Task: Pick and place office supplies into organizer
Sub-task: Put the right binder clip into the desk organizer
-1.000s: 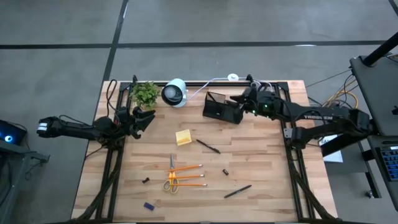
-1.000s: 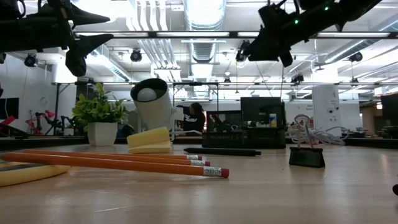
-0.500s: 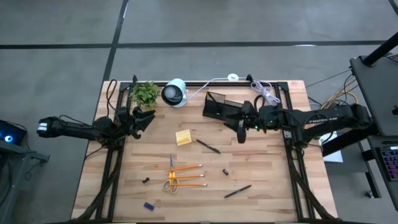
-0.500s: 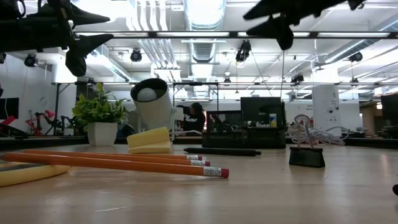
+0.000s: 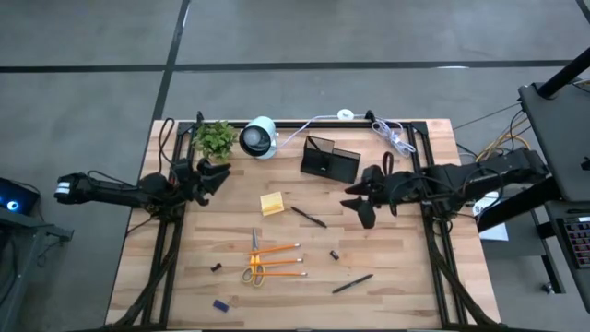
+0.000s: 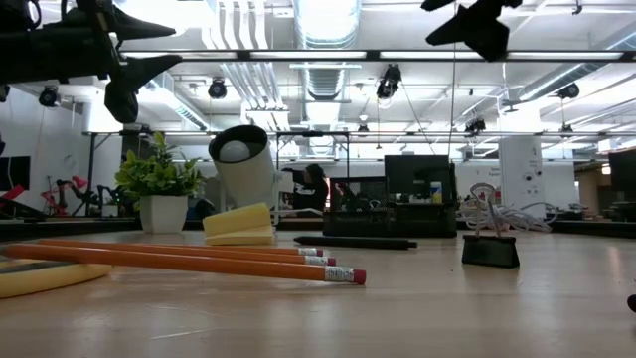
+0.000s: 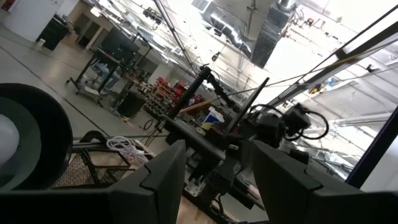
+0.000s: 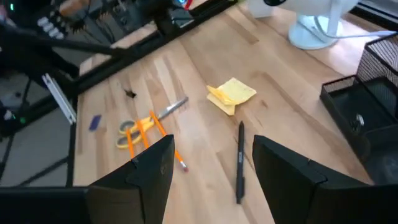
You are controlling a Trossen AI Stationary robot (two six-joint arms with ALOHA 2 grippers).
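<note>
High view: we see the right gripper [image 5: 361,205] has drawn back from the organizer [image 5: 329,160] at upper centre to right of centre, fingers spread, empty. The left gripper [image 5: 214,177] waits at left, parted. Pen [image 5: 309,217], pad [image 5: 271,204], scissors [image 5: 253,263] lie mid-table.

Low view: the right gripper now hangs at top right.

Right wrist view: the pen [image 8: 239,162] lies ahead between the fingers — likely our next pick.

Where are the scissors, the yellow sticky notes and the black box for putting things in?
scissors [image 5: 254,261], high view, where blades meet the yellow handles.
sticky notes [image 5: 272,204], high view, middle of the yellow pad.
black box [image 5: 329,160], high view, its front compartment.
</note>
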